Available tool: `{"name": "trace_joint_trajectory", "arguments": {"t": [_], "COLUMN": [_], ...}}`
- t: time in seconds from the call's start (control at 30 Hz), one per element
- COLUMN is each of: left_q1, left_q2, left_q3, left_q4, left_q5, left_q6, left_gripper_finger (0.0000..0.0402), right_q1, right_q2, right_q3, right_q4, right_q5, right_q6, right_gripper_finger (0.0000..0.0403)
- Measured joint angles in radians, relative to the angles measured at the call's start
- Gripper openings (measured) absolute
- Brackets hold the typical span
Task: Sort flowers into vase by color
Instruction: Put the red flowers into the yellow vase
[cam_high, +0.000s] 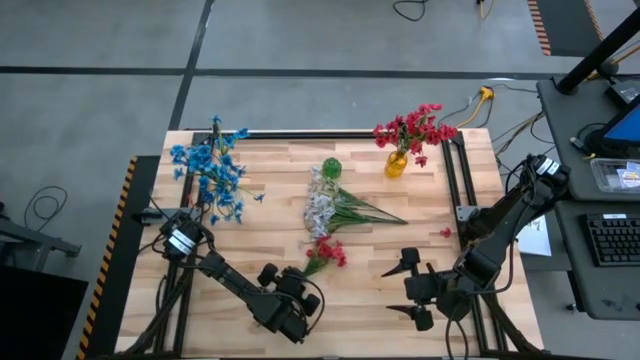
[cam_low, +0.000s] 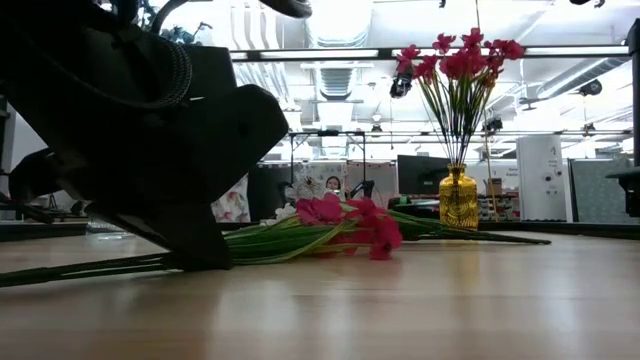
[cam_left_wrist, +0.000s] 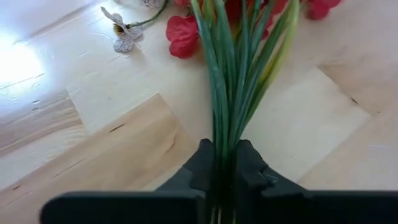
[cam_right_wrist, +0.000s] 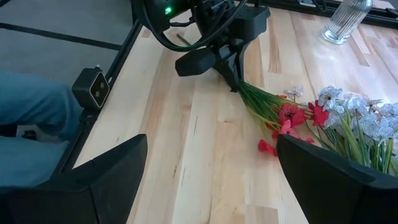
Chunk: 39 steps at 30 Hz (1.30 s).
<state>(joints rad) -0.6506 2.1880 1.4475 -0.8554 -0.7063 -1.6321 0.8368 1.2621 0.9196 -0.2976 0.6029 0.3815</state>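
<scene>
I have the left gripper (cam_left_wrist: 225, 167) pinched partway along the stems of the red spray (cam_high: 328, 252), low on the table (cam_high: 270, 170) near its front edge. In the left wrist view the green stems run straight out from between the fingers, so the spray's long axis is in line with the gripper, blossoms pointing away toward the table's middle. The left arm lies stretched low over the boards, gripper angled steeply down.

The right gripper (cam_high: 415, 290) waits spread and empty near the front right corner, a little further from the spray.

Further back, the white bunch (cam_high: 320, 205) lies flat mid-table, by a clear vase (cam_high: 331, 168). Beyond, toward the back right corner, the yellow vase (cam_high: 397, 163) stands upright with red flowers (cam_high: 413, 129) in it; I judge that my target, diagonally away to the right. The blue bunch (cam_high: 212, 170) sits at back left.
</scene>
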Motion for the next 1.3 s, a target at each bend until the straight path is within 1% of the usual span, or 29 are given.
{"name": "trace_joint_trajectory", "arguments": {"t": [0.07, 0.4, 0.53, 0.67, 0.83, 1.1, 1.17, 1.3], "left_q1": [0.0, -0.004, -0.006, -0.013, -0.02, -0.041, -0.046, -0.06], "left_q2": [0.0, -0.001, -0.005, -0.011, -0.012, -0.014, -0.014, -0.014], "left_q3": [-0.001, -0.001, 0.017, 0.053, 0.133, 0.329, 0.382, 0.504], "left_q4": [-0.001, -0.001, -0.004, -0.011, -0.066, -0.272, -0.283, -0.28], "left_q5": [-0.001, -0.001, 0.002, -0.028, -0.06, -0.202, -0.222, -0.231], "left_q6": [0.0, 0.013, 0.045, 0.086, 0.155, 0.23, 0.298, 0.493], "left_gripper_finger": [0.0005, 0.0001, 0.0001, 0.0, 0.0, 0.0, 0.0, 0.0], "right_q1": [0.0, 0.0, 0.0, 0.0, 0.0, 0.0, 0.0, 0.002], "right_q2": [0.0, 0.004, 0.009, 0.01, 0.01, 0.01, 0.01, 0.01], "right_q3": [0.0, 0.0, -0.01, -0.025, -0.056, -0.081, -0.083, -0.096], "right_q4": [0.0, -0.006, -0.007, -0.005, -0.003, 0.001, 0.001, 0.001], "right_q5": [0.0, 0.0, 0.0, 0.0, 0.0, 0.001, 0.001, 0.0], "right_q6": [0.0, -0.008, -0.008, -0.002, -0.001, 0.003, 0.002, 0.004], "right_gripper_finger": [0.035, 0.035, 0.035, 0.035, 0.035, 0.035, 0.035, 0.035]}}
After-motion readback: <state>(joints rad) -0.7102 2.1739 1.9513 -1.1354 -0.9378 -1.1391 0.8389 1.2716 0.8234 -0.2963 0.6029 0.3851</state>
